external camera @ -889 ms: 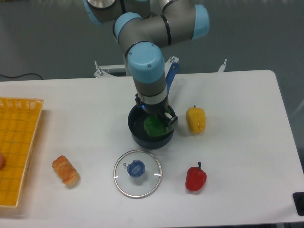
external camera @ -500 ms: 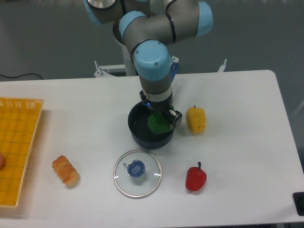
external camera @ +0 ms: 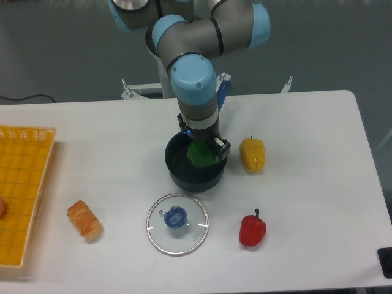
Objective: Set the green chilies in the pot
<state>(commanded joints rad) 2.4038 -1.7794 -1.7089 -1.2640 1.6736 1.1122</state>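
While the arm reaches down from the back of the table, the scene reads as follows.

Arm: the grey and light-blue UR5e stands over the middle of the white table, its wrist pointing straight down at the pot.

Gripper: the gripper is above the pot's mouth, its fingers on either side of the green chilies; they look closed against it, though the wrist hides most of the contact.

Green chilies: the green chilies show as a glossy bright-green lump over the pot's mouth, toward its right side, partly covered by the gripper. It hangs above the pot's bottom.

Pot: the pot is a dark round saucepan at the table's centre; its blue handle points away toward the back edge, mostly hidden behind the arm.

Lid: the glass lid with a blue knob lies flat just in front of the pot, apart from it.

Yellow pepper: the yellow pepper stands just right of the pot, not touching.

Red pepper: the red pepper lies nearer the front, right of the lid.

Bread: a small bread roll lies front left.

Basket: a yellow basket sits at the left edge, cut off by the frame.
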